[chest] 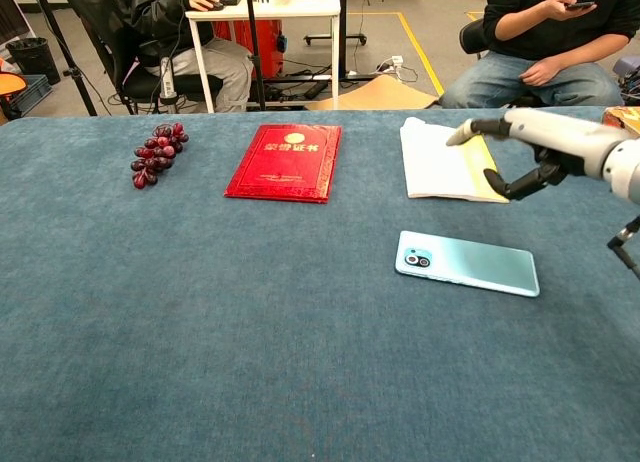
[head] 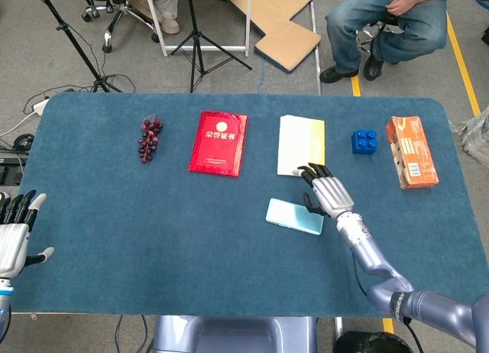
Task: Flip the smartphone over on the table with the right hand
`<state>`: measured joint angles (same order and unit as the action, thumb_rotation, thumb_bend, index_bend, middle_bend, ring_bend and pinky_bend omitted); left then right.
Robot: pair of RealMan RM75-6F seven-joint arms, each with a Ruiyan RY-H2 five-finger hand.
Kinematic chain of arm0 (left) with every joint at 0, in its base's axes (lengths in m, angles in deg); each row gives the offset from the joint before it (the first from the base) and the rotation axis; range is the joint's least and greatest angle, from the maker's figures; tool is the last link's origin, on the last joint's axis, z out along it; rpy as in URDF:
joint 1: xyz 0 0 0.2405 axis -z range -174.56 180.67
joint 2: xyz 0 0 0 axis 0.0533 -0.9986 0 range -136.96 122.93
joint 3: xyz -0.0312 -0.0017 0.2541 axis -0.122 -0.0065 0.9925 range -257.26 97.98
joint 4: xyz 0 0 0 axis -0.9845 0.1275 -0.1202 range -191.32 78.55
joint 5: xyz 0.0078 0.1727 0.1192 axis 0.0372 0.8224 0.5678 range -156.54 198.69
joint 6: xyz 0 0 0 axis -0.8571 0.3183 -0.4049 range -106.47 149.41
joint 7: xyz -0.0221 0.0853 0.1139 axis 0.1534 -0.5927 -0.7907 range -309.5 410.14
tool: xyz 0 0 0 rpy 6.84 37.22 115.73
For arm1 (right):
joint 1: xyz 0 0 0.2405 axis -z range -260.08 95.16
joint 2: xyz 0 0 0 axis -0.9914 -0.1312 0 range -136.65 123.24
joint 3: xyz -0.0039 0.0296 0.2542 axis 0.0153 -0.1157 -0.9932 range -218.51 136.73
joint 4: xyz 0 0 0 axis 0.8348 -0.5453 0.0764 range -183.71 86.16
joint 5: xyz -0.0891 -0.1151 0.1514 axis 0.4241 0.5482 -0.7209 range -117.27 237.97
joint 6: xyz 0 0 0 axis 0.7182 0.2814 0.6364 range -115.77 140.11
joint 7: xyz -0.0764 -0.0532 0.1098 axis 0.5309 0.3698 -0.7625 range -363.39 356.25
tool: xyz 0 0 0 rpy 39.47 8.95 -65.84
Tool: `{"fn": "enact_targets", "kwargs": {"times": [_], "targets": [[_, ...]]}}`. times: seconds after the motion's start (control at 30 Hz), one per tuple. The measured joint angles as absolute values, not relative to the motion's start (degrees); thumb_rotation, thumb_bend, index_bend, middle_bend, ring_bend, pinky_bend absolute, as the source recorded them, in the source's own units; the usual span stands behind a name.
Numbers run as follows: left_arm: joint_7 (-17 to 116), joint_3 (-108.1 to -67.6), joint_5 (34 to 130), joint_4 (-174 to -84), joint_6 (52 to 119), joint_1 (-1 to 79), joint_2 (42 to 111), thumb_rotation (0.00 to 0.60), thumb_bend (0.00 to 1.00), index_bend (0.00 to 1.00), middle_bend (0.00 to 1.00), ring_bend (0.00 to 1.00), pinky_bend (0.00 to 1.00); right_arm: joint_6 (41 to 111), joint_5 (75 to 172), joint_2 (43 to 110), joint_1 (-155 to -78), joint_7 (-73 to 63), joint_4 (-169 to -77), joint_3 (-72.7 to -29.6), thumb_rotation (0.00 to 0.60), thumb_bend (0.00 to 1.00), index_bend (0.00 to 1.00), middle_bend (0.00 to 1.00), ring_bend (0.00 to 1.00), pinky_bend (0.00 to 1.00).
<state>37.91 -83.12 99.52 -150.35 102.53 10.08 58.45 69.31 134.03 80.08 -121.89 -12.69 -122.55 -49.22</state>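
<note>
Smartphone (chest: 467, 264) lies flat (camera-side up), right hand (chest: 530, 147) spread above.

A smooth, glossy pale-teal smartphone (chest: 467, 264) lies on the matt, felt-like blue cloth table (chest: 200, 322).

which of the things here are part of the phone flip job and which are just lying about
Part of the job:
smartphone, lying flat with its camera side up
right hand, open, raised clear of it

Just lying about:
grapes
red booklet
white and yellow notepad
blue brick
orange carton
left hand, open at the table edge
</note>
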Motion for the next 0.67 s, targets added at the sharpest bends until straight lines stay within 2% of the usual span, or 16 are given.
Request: {"fn": "enact_targets", "kwargs": {"times": [0.1, 0.17, 0.33, 0.67], "targets": [[38.5, -82.9, 100.4, -150.5, 103.0, 9.9, 58.2, 0.6, 0.0, 0.0, 0.0, 0.0, 0.0, 76.7, 139.9, 79.1, -119.9, -13.3, -122.6, -48.1, 0.6, 0.1, 0.11, 0.03, 0.0, 0.0], [38.9, -82.8, 101.0, -150.6, 103.4, 9.8, 58.0, 0.6, 0.0, 0.0, 0.0, 0.0, 0.0, 82.1, 143.6, 77.8, -118.1, -13.1, -123.0, -47.2, 0.6, 0.01, 0.08, 0.01, 0.0, 0.0], [40.0, -82.2, 103.2, -151.2, 104.9, 9.3, 57.5, 0.6, 0.0, 0.0, 0.0, 0.0, 0.0, 92.1, 148.7, 72.2, -112.2, -7.8, -127.6, -44.5, 0.6, 0.0, 0.04, 0.0, 0.0, 0.0], [42.2, -81.1, 106.5, -151.5, 106.9, 8.3, 56.5, 0.6, 0.0, 0.0, 0.0, 0.0, 0.0, 101.9, 150.1, 61.8, -100.0, 3.6, -141.1, -39.8, 0.6, 0.0, 0.03, 0.0, 0.0, 0.0]]}}
